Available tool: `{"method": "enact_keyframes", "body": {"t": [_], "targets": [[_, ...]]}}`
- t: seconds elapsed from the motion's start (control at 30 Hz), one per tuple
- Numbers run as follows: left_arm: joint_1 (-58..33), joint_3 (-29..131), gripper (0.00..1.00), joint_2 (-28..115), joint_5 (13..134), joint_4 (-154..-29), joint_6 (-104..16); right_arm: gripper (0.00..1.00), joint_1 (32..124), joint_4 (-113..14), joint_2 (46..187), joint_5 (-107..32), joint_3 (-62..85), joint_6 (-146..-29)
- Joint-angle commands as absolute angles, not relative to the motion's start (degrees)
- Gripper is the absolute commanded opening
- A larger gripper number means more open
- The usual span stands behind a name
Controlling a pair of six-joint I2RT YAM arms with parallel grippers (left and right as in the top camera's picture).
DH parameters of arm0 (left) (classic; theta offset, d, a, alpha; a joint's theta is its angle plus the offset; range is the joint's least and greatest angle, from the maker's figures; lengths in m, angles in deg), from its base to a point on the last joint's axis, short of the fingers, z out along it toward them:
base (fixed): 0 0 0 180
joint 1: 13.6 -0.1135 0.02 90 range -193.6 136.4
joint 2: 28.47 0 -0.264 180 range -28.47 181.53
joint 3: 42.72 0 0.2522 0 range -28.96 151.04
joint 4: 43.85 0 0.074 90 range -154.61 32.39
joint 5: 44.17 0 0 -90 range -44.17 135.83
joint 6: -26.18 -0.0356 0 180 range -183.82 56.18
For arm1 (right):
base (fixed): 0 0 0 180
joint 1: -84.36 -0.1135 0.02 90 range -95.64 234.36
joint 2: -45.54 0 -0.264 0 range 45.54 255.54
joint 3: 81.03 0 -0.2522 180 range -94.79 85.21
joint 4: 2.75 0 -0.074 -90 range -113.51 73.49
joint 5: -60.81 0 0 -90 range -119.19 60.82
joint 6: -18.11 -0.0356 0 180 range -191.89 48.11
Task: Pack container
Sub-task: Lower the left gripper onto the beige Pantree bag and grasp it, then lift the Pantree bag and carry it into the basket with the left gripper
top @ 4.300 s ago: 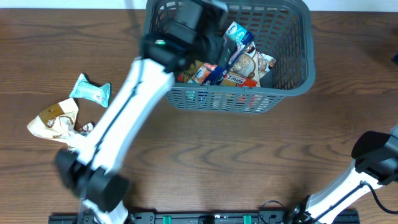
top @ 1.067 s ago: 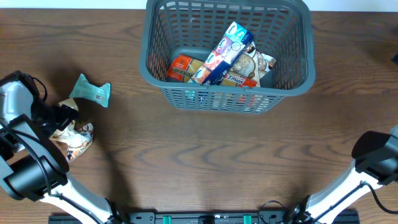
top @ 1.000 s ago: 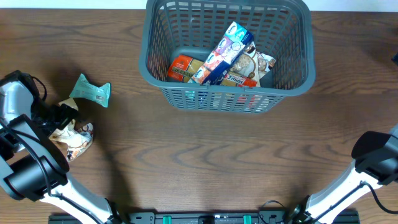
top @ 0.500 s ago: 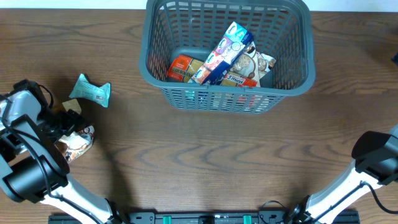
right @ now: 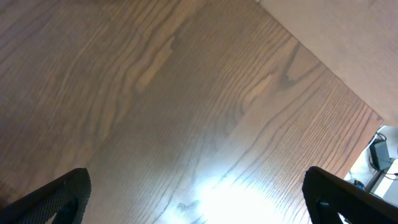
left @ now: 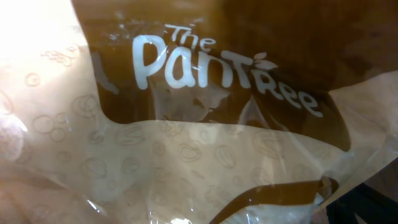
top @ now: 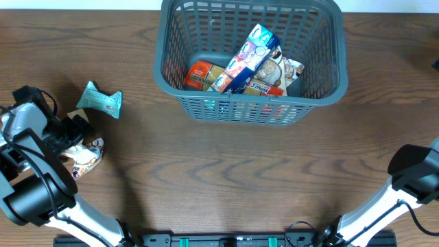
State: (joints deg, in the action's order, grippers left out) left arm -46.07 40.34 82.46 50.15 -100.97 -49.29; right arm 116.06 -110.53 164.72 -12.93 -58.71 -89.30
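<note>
Wooden table (right: 186,93) lay between the right gripper (right: 198,196)'s spread jaws; the left gripper (top: 70,129)'s jaws, against a Pantree packet (left: 186,162), couldn't be told.

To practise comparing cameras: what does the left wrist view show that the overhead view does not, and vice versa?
Left wrist only: the words "The PanTree" printed on the brown-and-cream packet. Overhead only: the container with several packets inside, and a teal packet lying outside it. Both: the brown-and-cream packet itself.
</note>
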Motion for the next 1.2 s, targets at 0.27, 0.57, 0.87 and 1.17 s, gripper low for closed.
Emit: {"method": "enact_keyframes", "body": {"t": [0.27,0.57,0.87,1.17], "targets": [[-46.05,38.74,0.35,84.02,47.77,-102.23,-50.45,0.99,116.41,-110.57,163.95,-12.72,-58.56,-90.08],[-45.98,38.76,0.06,83.93,47.77,-102.30,-47.89,0.99,116.41,-110.57,163.95,-12.72,-58.56,-90.11],[-45.65,42.92,0.06,68.67,47.77,-107.17,-47.85,0.99,116.41,-110.57,163.95,-12.72,-58.56,-90.08],[-41.57,54.39,0.06,43.03,47.83,-107.98,-47.04,0.99,116.41,-110.57,163.95,-12.72,-58.56,-90.08]]}}
